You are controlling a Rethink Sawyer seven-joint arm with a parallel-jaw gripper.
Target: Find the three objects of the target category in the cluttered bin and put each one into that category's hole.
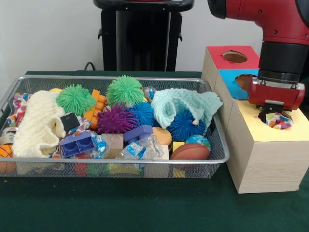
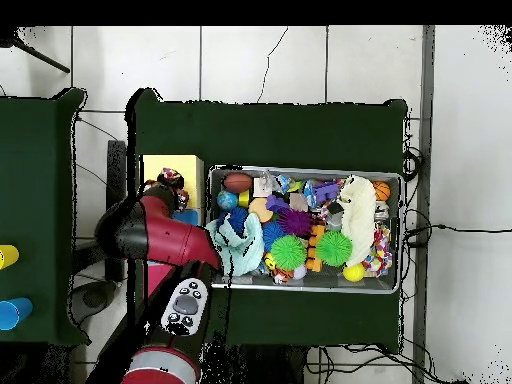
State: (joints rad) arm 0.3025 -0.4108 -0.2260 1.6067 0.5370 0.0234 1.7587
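Observation:
My gripper (image 1: pixel 276 115) hangs right over the round hole of the yellow-topped box (image 1: pixel 270 145). A polka-dot cloth (image 1: pixel 278 120) sits directly under it at the hole's mouth; I cannot tell whether it is held or loose. The overhead view shows the same cloth (image 2: pixel 170 178) by the gripper (image 2: pixel 166 188) on the yellow top (image 2: pixel 153 168). The wire-mesh bin (image 1: pixel 116 167) lies to the left, full of toys. Another polka-dot cloth (image 1: pixel 20 104) lies against the bin's left end, and in the overhead view (image 2: pixel 381 245) at the right end. A third one is not clearly visible.
The blue-topped box (image 1: pixel 231 82) and red-topped box (image 1: pixel 217 55) stand behind the yellow one. In the bin lie a cream waffle cloth (image 1: pixel 38 125), a mint knitted cloth (image 1: pixel 186 104), spiky balls, blocks and small bottles. The robot's pedestal (image 1: pixel 140 38) stands behind the bin.

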